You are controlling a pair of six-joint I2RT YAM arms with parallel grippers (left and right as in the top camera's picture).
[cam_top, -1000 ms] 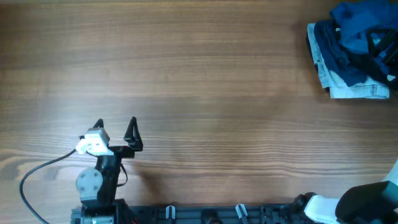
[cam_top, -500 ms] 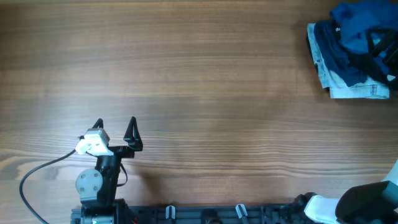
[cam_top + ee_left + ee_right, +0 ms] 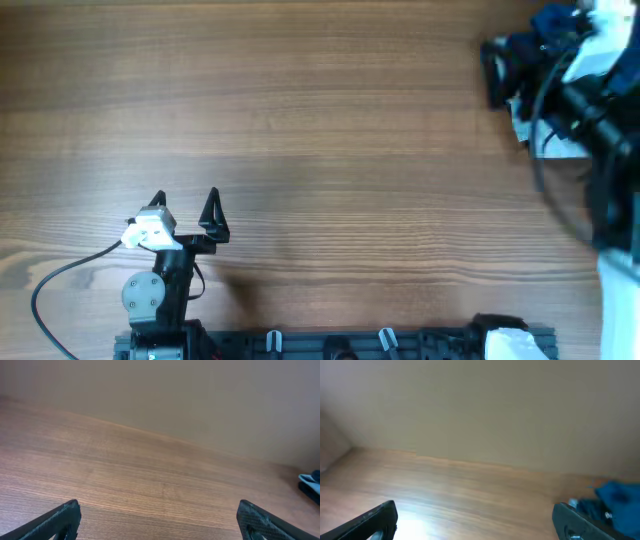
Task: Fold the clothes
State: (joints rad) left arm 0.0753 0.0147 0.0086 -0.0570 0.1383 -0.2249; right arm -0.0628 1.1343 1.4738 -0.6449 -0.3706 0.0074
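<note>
Though partly covered by the blurred right arm, seen at two o'clock on the surface: the clothes, mid-blue and bunched (pale piece peeking out just beside). Right pincer spread wide, nothing in its grasp, the same blue fabric at four o'clock in its wrist view. Left pincer well apart at eight o'clock, likewise wide and empty, pointing toward twelve.
</note>
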